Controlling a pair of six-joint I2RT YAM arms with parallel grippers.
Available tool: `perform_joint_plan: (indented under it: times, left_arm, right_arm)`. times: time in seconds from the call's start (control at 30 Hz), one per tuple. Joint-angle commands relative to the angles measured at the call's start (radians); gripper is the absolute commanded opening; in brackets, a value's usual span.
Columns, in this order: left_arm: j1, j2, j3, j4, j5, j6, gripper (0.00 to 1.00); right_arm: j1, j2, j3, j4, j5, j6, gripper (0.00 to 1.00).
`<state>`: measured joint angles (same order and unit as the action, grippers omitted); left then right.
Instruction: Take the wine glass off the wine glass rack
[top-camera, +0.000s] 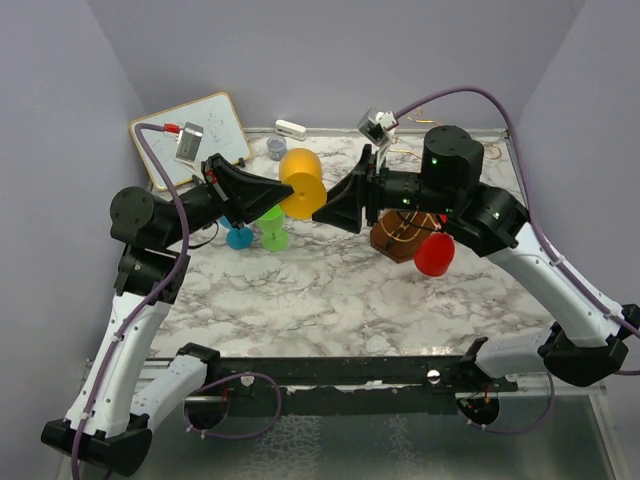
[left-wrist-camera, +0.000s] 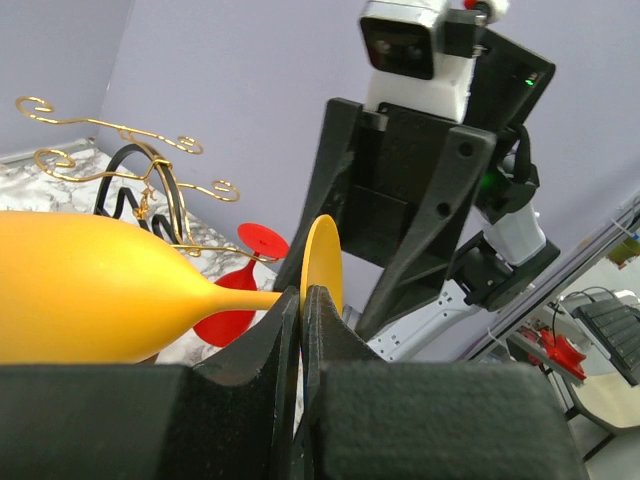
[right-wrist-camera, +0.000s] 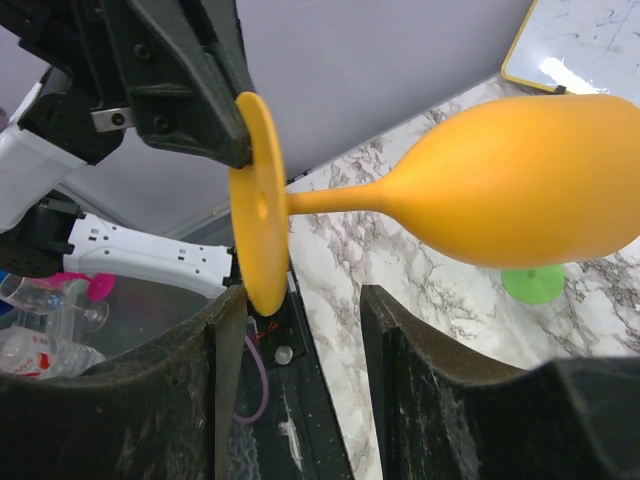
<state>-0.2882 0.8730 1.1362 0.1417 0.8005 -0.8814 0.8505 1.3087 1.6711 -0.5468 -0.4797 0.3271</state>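
Left wrist view: the left end effector (left-wrist-camera: 303, 305) is pressed almost together on the thin foot disc of a smooth orange-yellow plastic wine glass (left-wrist-camera: 90, 290). The glass is therefore carried on its side, stem level.
Right end effector (right-wrist-camera: 300, 315): about half open, with nothing gripped. The foot disc is seen just beside one fingertip; whether it lies between the fingers or slightly ahead of them cannot be told. This pose is judged to be a readiness to receive or steady the glass.
Glass position: held in the air between the two arms, above the white-and-grey marbled surface (top-camera: 330, 290) and apart from the rack.
Rack: a gold wire stand with curled arms on a dark brown hexagonal wooden base (top-camera: 400, 240) is placed under the right wrist. A red wine glass (top-camera: 435, 255) appears to hang from it, foot uppermost.
Task state: removal is judged done for this glass, which has not yet been set down.
Farther back: a green wine glass (top-camera: 270, 228) and a blue wine glass (top-camera: 240, 238) are stood on the surface.
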Motion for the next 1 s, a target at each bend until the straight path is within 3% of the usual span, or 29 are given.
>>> perform_joint_plan:
  times: [0.0, 0.33, 0.57, 0.63, 0.77, 0.87, 0.97]
  left_arm:
    - [-0.003, -0.028, 0.002, 0.042, 0.041, -0.006, 0.0]
    - [-0.003, -0.026, -0.024, 0.023, 0.051, 0.005, 0.0]
    - [-0.002, -0.026, -0.032, 0.018, 0.054, 0.013, 0.0]
    - [-0.003, -0.026, -0.021, -0.019, 0.038, 0.036, 0.0]
    - [-0.003, -0.015, 0.057, -0.298, -0.128, 0.137, 0.43]
    - [-0.002, 0.005, 0.133, -0.537, -0.333, 0.164, 0.51]
    - [-0.002, 0.009, 0.167, -0.668, -0.437, 0.138, 0.57]
  right_arm:
    - [-0.001, 0.032, 0.033, 0.034, -0.04, 0.014, 0.49]
    - [0.0, 0.065, 0.048, 0.058, -0.099, 0.018, 0.32]
    - [-0.001, 0.092, 0.061, 0.046, -0.121, 0.006, 0.02]
    - [-0.001, 0.093, 0.056, 0.039, -0.108, -0.004, 0.01]
    - [-0.001, 0.074, 0.02, 0.002, -0.014, -0.072, 0.01]
    - [0.001, 0.037, -0.029, -0.026, 0.138, -0.173, 0.01]
    - [0.001, -0.008, -0.108, -0.011, 0.272, -0.285, 0.01]
